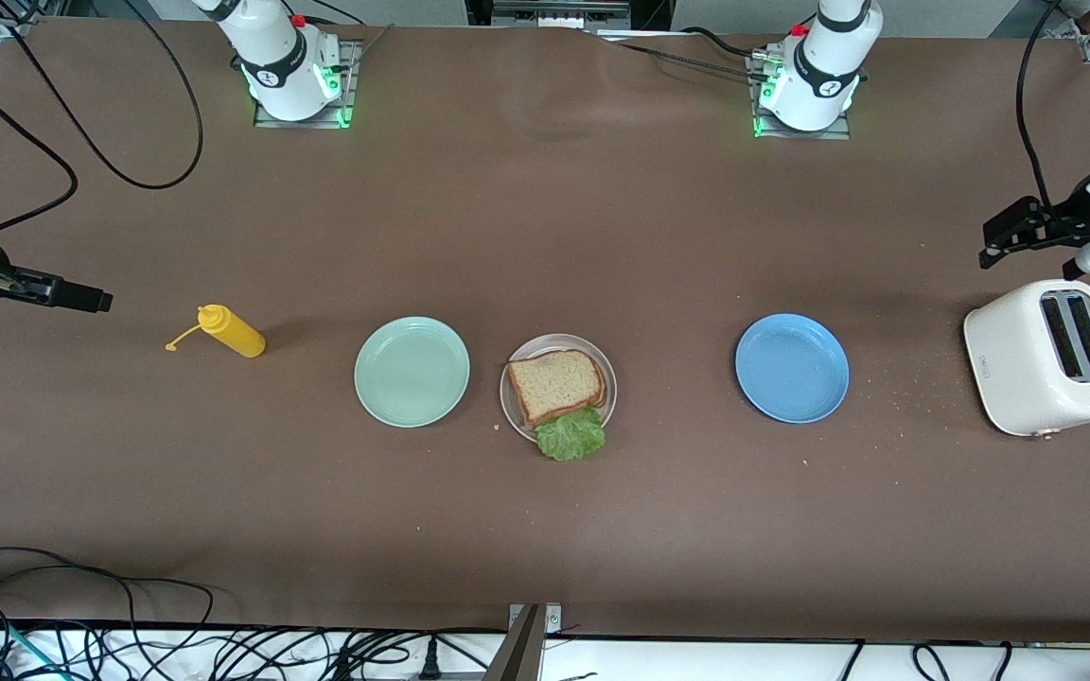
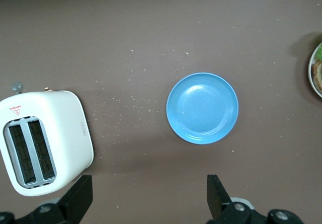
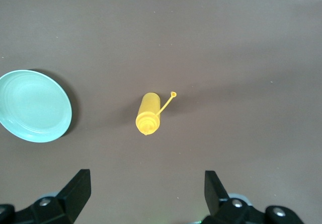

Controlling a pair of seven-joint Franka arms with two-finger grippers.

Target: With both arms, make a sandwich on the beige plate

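The sandwich (image 1: 558,385) lies finished on the beige plate (image 1: 602,360), between the green plate (image 1: 412,371) and the blue plate (image 1: 791,368). Nothing seems left. The left gripper (image 2: 150,196) and right gripper (image 3: 148,194) hang wide and empty, each over its own table end.

High front camera overlooks the table (image 1: 545,530); both wrist cameras face straight down

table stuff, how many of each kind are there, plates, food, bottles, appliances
plates: 3 (mint-green plate, beige plate, blue plate)
sandwiches: 1 (sandwich, on the beige plate, lettuce hanging over the rim)
bottles: 1 (yellow squeeze bottle, standing upright)
appliances: 1 (white toaster)
total: 6
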